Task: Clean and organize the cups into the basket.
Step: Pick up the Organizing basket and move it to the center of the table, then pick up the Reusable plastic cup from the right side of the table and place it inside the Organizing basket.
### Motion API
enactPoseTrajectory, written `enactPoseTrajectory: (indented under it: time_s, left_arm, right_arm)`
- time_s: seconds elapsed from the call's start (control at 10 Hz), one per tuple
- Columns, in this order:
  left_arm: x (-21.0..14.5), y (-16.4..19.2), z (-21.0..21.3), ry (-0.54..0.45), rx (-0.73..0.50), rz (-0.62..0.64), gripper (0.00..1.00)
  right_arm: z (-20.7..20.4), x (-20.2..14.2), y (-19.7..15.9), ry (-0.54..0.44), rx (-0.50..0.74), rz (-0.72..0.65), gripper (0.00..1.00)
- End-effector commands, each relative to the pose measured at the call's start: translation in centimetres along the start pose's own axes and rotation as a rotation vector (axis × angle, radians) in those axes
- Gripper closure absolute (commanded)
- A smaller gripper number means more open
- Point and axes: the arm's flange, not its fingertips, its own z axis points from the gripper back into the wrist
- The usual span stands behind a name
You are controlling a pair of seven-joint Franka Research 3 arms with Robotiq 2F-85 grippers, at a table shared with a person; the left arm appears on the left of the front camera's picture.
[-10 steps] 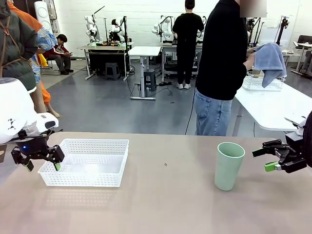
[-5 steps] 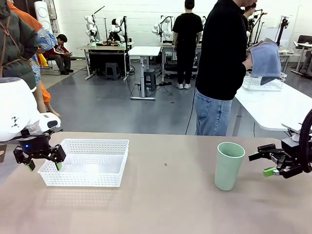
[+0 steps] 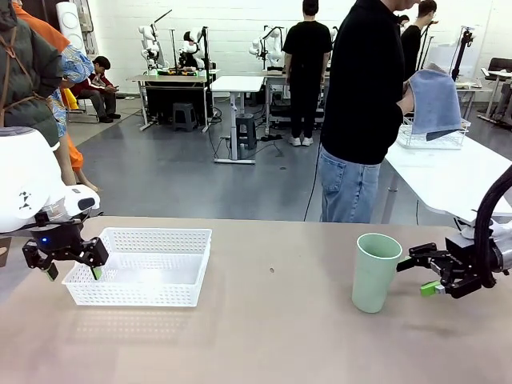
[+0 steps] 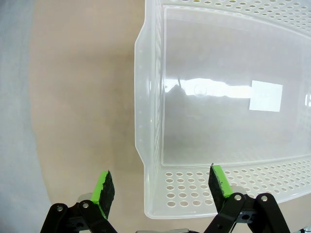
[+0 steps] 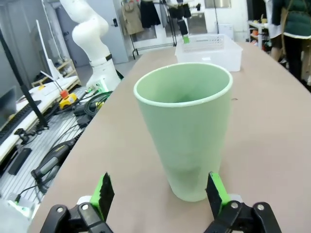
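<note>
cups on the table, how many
1. The mint green cup stands upright on the table's right side, in front of the open right gripper. The basket on the left holds none; another may be hidden.

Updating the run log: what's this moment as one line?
left gripper: open, at left end of basket | right gripper: open, just short of mint cup | mint cup: upright on table

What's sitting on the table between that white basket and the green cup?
Only bare table and one tiny dark speck lie between the basket and the cup, as the front view shows.
</note>
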Motion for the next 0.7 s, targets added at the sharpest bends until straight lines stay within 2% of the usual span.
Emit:
enactPoseTrajectory:
  time_s: [0.0,0.6]
  left_arm:
    - [-0.8,-0.1,-0.4,-0.021,0.005,-0.012,0.0]
    - [-1.3,0.5,-0.2,-0.036,0.01,-0.021,0.0]
  right_arm:
    - [-0.8,-0.1,-1.7,0.009,-0.003,-0.01,0.0]
    - [-4.9,1.4,-4.5,0.025,0.031,-0.046,0.0]
